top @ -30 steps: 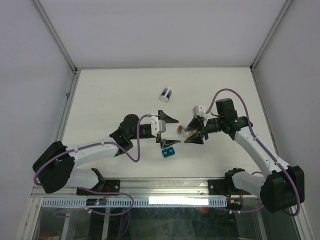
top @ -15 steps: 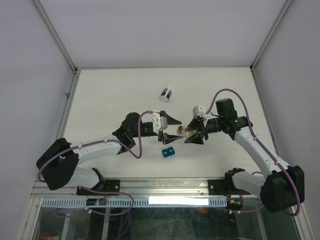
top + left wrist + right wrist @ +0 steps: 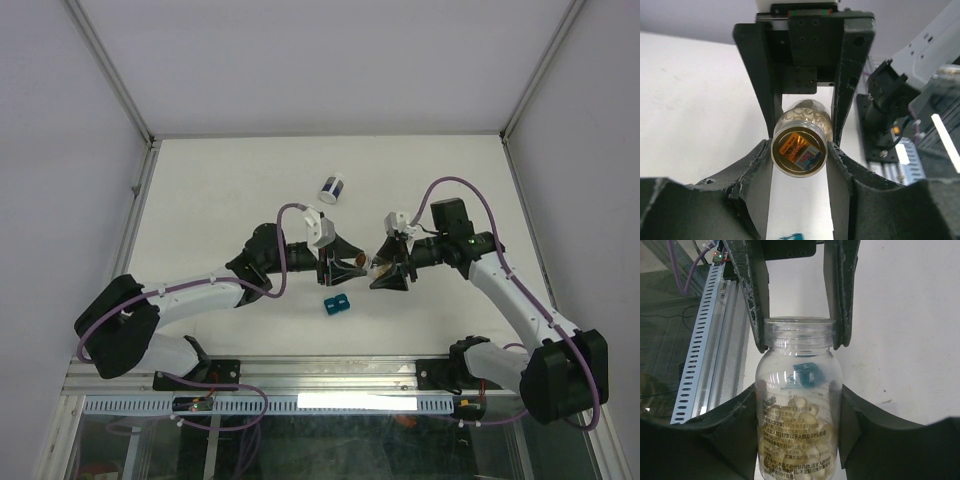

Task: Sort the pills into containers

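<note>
Mid-table [image 3: 200, 180], lifted off the surface | right gripper [image 3: 799, 415] clamps the clear pill bottle [image 3: 799, 370] round its body, neck pointing outward | left gripper [image 3: 800, 150] looks clenched on that neck, probably to unscrew the lid | pale pills [image 3: 805, 440] sit inside.

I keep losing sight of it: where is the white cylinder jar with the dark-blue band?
Top view: the blue-banded white jar lies on the table, slightly left of centre, beyond the left gripper and right gripper, touching neither.
</note>
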